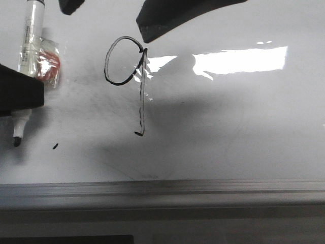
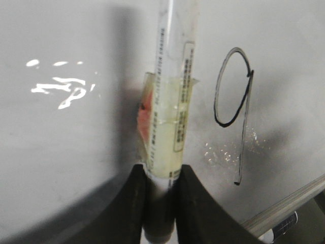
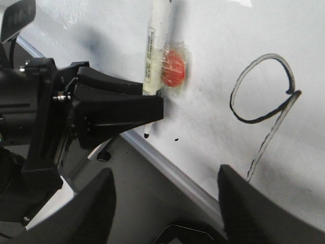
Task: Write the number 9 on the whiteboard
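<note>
The left gripper is clamped on the marker, whose tip sits off to the left of the figure, near a small ink dot. The right gripper hangs with its jaws wide apart, holding nothing. The number 9 stands complete on the whiteboard, loop closed and tail hooked, so the writing looks finished.

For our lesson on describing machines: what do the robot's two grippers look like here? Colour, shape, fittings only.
Both are matte black. The left gripper has thick wedge-shaped fingers tapering to blunt tips, mounted on a black bracket with small silver screws. The right gripper shows two broad, curved black fingers with smooth faces. A thin black cable shows beside the left gripper's mount; no markings are visible.
</note>
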You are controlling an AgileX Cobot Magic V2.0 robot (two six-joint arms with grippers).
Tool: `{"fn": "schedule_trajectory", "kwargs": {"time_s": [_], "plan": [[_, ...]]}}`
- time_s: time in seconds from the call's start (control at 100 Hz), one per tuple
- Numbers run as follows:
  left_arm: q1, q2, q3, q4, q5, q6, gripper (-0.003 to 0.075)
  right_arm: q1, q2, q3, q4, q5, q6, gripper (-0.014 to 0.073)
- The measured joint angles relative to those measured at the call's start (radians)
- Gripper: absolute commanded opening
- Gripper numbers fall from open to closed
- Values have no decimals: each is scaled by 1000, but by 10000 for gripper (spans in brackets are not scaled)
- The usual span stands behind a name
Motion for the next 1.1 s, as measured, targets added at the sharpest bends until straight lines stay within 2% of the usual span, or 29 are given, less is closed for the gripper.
{"fn": "schedule_trajectory", "kwargs": {"time_s": [0.32, 0.39, 0.46, 0.58, 0.63, 0.69, 0.79, 0.85, 0.98, 1.04, 1.1], "plan": [[0, 22, -2, -25, -2, 0, -20, 0, 0, 0, 0, 1, 2, 386], [0, 22, -2, -25, -2, 0, 0, 0, 0, 0, 0, 1, 2, 386], [0, 24, -2, -25, -2, 0, 81, 0, 0, 0, 0, 1, 2, 386], [0, 24, -2, -26, -2, 0, 317, 0, 0, 0, 0, 1, 2, 386], [0, 24, -2, -26, -2, 0, 384, 0, 0, 0, 0, 2, 2, 386], [0, 22, -4, -26, -4, 0, 424, 0, 0, 0, 0, 2, 2, 386], [0, 15, -7, -26, -9, 0, 424, 0, -4, 0, -9, 4, 2, 351], [0, 1, -7, -24, -9, 0, 424, 0, -20, 0, -29, 14, 2, 246], [0, -66, -5, -11, 23, 22, 410, 0, -109, 18, -101, 14, 2, -75], [0, -125, -5, -2, 41, 44, 365, 0, -161, 43, -137, 14, 2, -63], [0, -184, -1, 5, 49, 64, 262, 0, -223, 78, -177, 10, 2, -63]]}}
